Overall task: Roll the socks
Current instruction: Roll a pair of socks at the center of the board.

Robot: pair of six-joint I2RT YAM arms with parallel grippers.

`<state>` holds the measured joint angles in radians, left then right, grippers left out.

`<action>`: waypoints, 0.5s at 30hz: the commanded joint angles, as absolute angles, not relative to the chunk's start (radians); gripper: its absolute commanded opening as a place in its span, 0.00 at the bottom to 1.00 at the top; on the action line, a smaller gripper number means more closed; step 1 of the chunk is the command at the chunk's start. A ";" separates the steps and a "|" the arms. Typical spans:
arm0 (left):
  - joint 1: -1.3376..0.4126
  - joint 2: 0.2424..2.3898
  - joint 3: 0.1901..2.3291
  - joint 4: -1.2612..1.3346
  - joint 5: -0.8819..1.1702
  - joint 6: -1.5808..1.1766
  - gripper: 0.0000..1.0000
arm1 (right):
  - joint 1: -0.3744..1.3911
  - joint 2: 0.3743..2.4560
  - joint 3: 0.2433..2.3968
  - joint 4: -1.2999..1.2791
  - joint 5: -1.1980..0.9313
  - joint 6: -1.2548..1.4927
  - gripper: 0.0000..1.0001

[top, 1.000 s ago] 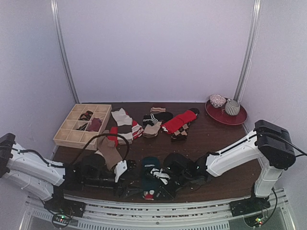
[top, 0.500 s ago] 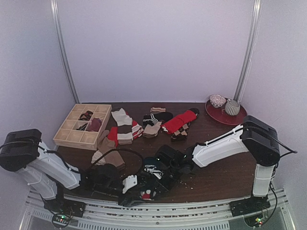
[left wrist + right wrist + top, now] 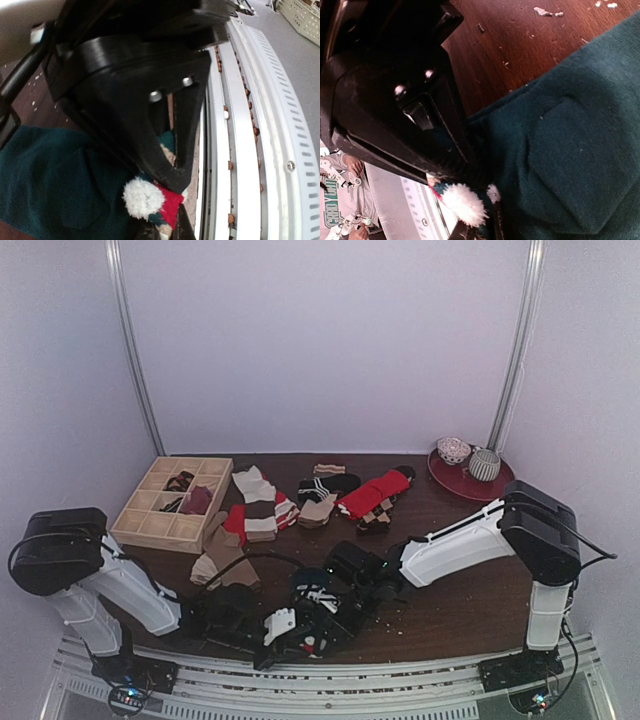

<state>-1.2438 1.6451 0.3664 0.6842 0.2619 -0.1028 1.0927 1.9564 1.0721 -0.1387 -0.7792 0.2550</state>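
**Desk:** Left gripper (image 3: 175, 172), what had it got?
**Photog:** Jaws were all but together, clamped on the patterned end of the teal sock (image 3: 50, 190), right by a white pom-pom (image 3: 142, 198) and a red patch (image 3: 171, 205). A metal rail (image 3: 250, 125) ran just beside it.
**Desk:** And the right gripper (image 3: 470, 170)?
**Photog:** It met the same sock from the far side, touching the fabric near the pom-pom. Couldn't tell how far open it was, or whether it gripped anything; the wrist cam showed one dark finger and shadow.
**Desk:** Where did the sock lie?
**Photog:** Laid out flat on the brown table (image 3: 520, 45), at the near edge, approx. midway between the two arms.
**Desk:** Other socks (image 3: 370, 495)?
**Photog:** Spread loose toward the back, w/ a wooden tray (image 3: 150, 528) to their left and a red plate (image 3: 500, 487) at back right.
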 commanded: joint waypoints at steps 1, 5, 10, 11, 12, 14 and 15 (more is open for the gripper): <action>-1.247 1.657 0.371 0.697 0.273 -0.167 0.00 | 1.087 1.986 0.998 -0.224 -0.643 0.220 0.16; -1.245 1.678 0.355 0.671 0.267 -0.266 0.00 | 1.071 1.813 0.848 0.033 -0.545 0.189 0.21; -1.246 1.735 0.353 0.652 0.313 -0.359 0.00 | 1.131 1.532 0.576 0.451 -0.357 -0.052 0.30; -1.246 1.746 0.350 0.662 0.324 -0.373 0.00 | 1.152 1.498 0.539 0.507 -0.323 -0.119 0.32; -1.246 1.755 0.346 0.668 0.331 -0.385 0.00 | 1.169 1.479 0.511 0.547 -0.295 -0.183 0.36; -1.246 1.776 0.342 0.679 0.345 -0.402 0.00 | 1.190 1.474 0.497 0.583 -0.266 -0.262 0.39; -1.246 1.781 0.341 0.681 0.350 -0.406 0.00 | 1.194 1.483 0.506 0.578 -0.264 -0.290 0.39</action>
